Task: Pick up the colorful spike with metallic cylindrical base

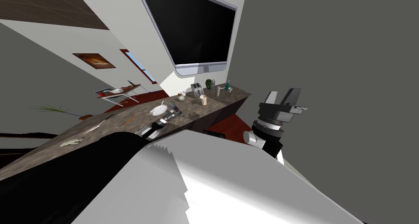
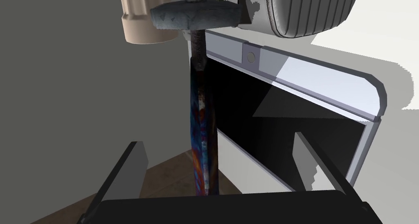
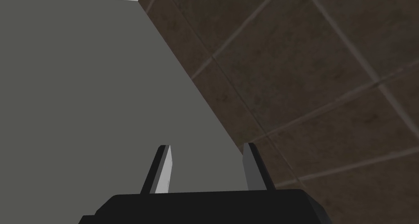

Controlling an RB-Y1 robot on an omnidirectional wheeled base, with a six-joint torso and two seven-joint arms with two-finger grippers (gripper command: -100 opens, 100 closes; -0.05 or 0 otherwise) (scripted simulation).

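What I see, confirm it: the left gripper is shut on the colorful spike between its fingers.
Wrong. The left gripper is open, not shut: the left wrist view shows the colorful spike between its fingers, with a gap on either side.

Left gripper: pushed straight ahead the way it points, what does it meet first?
The colourful spike, which lies along that line between the open fingers of the left gripper. Its near tip would probably reach the gripper's body first, though depth is hard to judge.
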